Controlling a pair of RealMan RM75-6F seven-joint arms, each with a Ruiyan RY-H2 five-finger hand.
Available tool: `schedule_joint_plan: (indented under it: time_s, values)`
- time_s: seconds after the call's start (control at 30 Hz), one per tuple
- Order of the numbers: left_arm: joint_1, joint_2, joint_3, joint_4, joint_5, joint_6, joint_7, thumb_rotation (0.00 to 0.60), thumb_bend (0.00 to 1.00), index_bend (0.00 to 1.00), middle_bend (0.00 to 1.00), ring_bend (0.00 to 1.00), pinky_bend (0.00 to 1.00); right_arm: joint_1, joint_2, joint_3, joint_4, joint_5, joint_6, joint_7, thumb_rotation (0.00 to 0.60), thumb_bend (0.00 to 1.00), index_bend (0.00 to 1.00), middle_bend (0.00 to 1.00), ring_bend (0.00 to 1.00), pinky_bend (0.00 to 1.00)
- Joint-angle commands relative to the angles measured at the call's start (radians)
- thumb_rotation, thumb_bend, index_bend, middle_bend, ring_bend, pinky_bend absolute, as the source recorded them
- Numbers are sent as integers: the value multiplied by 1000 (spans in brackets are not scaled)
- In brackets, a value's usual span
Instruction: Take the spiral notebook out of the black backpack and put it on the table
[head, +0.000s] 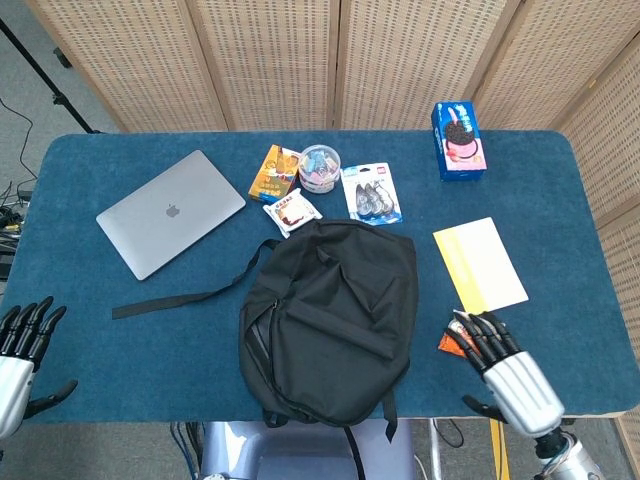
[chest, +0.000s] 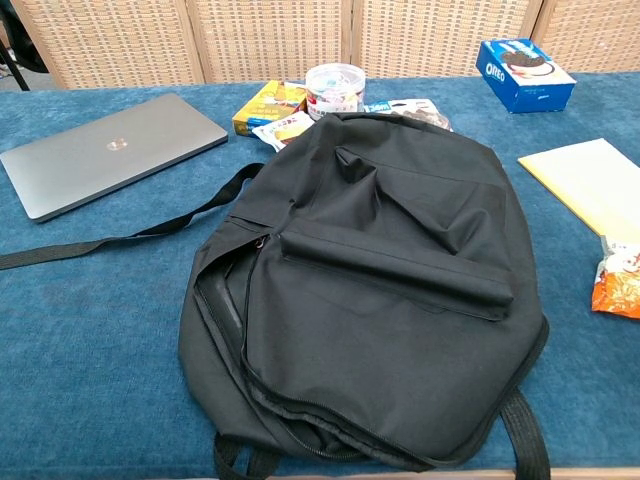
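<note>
The black backpack (head: 330, 318) (chest: 370, 290) lies flat in the middle of the blue table (head: 120, 330), its side zipper partly open at the left. No spiral notebook shows; the bag hides whatever is inside. My right hand (head: 510, 372) is at the table's front edge, right of the bag, fingers spread and holding nothing, partly over an orange snack packet (head: 449, 342). My left hand (head: 20, 350) is at the front left corner, fingers apart and empty. Neither hand appears in the chest view.
A grey laptop (head: 170, 212) lies at the back left. A yellow paper pad (head: 480, 264) lies right of the bag. Behind the bag sit snack packs (head: 277, 174), a round tub (head: 319, 166), a blister pack (head: 372, 193) and a blue cookie box (head: 458, 140). A loose strap (head: 180, 296) trails left.
</note>
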Motion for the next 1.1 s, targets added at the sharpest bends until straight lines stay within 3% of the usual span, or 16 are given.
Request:
schedule_joint_plan:
  time_s: [0.03, 0.2, 0.43, 0.67, 1.1]
  values:
    - [-4, 2, -6, -2, -13, -8, -2, 600, 0, 0, 0, 0, 0, 87, -26, -27, 13, -94, -94, 10, 600, 0, 129, 76, 51, 63]
    - [-8, 7, -19, 0, -46, -17, -21, 600, 0, 0, 0, 0, 0, 203, -92, -34, -23, -126, -261, 24, 600, 0, 144, 110, 98, 141]
    - [-13, 8, -23, 4, -67, -32, -27, 600, 0, 0, 0, 0, 0, 286, -223, -42, 1, -117, -398, 1, 600, 0, 161, 160, 146, 169]
    - [-17, 10, -25, 5, -80, -45, -33, 600, 0, 0, 0, 0, 0, 308, -370, -34, 78, -88, -431, -78, 600, 0, 166, 173, 165, 180]
    - [-18, 13, -26, 4, -84, -44, -41, 600, 0, 0, 0, 0, 0, 331, -489, -24, 187, 5, -429, -109, 600, 0, 166, 164, 174, 188]
